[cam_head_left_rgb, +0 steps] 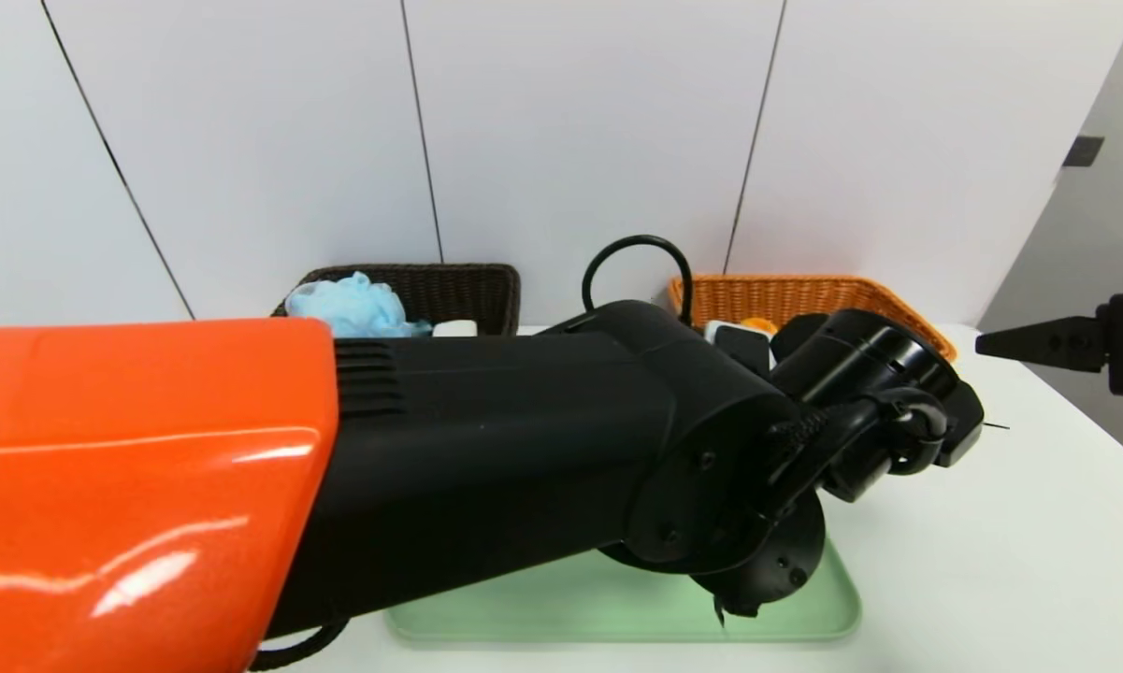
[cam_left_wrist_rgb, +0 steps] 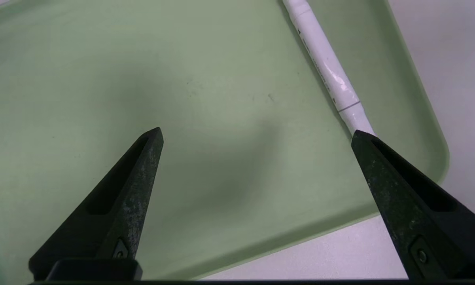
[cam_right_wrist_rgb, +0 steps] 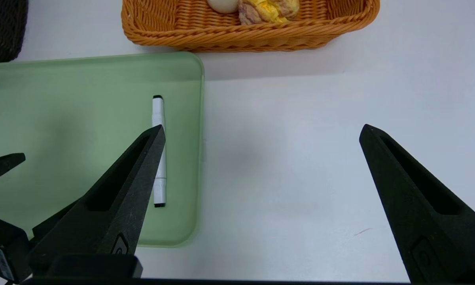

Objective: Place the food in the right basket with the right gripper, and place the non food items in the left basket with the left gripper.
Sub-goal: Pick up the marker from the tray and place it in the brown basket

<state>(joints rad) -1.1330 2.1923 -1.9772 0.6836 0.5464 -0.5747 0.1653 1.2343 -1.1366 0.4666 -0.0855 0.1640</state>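
left gripper [cam_left_wrist_rgb: 257, 132]: jaws spread, over green tray [cam_left_wrist_rgb: 103, 79] | marker pen [cam_left_wrist_rgb: 328, 67]: flat along tray's right edge, near end just beside one fingertip, outside the gap | right gripper [cam_right_wrist_rgb: 263, 130]: jaws spread, over bare tabletop [cam_right_wrist_rgb: 300, 158] near tray's right edge

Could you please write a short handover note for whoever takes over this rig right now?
Left gripper: open, empty, over the green tray, beside the marker pen.
Right gripper: open, empty, over bare table.
Done: bun and cream puff in the orange basket; bath pouf and soap bar in the dark basket.
Left: the pen, lying near the tray's edge, goes to the dark basket with the left gripper.
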